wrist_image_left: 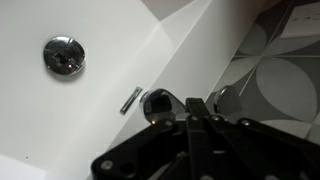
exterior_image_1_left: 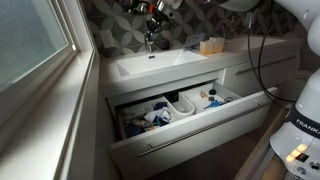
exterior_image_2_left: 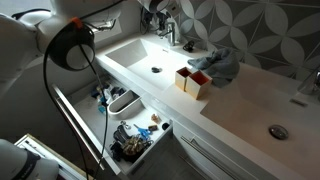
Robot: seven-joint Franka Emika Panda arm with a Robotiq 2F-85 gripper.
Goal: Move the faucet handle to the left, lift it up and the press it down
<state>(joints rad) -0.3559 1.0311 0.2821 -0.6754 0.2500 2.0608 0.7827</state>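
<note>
Dim views, window daylight, blurry wrist

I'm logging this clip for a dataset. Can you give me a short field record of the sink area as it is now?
gripper: right over the faucet; shut
faucet handle: shiny chrome, close to the fingers; contact unclear
basin: white, no water visible
drain: chrome
drawer: pulled open below the basin, cluttered
counter: blue cloth and two small boxes beside the basin
</note>
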